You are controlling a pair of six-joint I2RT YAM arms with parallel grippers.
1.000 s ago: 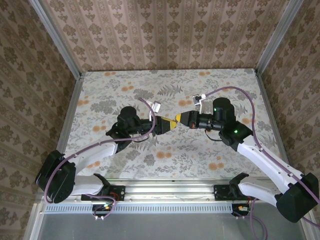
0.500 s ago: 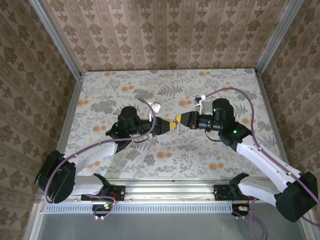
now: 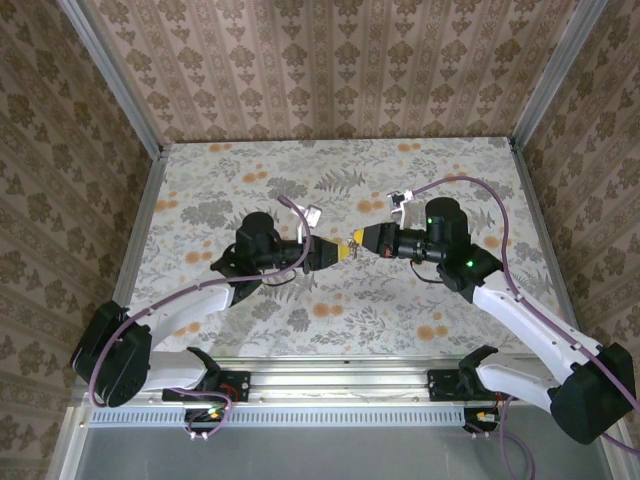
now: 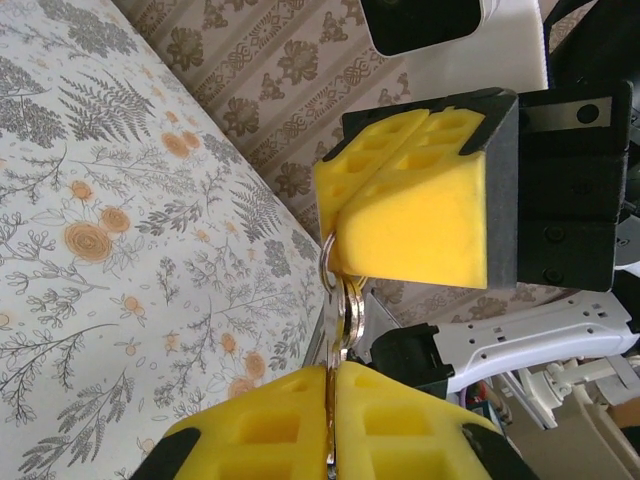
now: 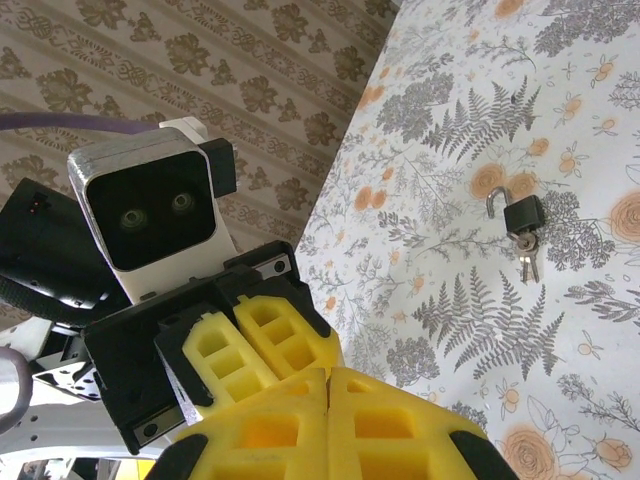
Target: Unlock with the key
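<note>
Top external view has the two arms meeting nose to nose above the middle of the flowered table (image 3: 300,180). From the left wrist I can see why. The key (image 4: 342,310), on its ring, is strung between them. The left gripper (image 4: 335,400) is pinched tight on its lower end, and the right gripper (image 4: 350,215) is pinched tight on the ring above. To me this looks like a hand-over or re-grip in mid-air, not the unlocking itself.

The padlock (image 5: 522,214) lies on the table, well apart from both claws, with small keys (image 5: 525,264) touching its body. I cannot tell whether its shackle is latched.

Next, I'd guess, one claw must let go and the other must carry the blade squarely to the keyhole. I see no box or tray; the lock sits bare on the cloth.
</note>
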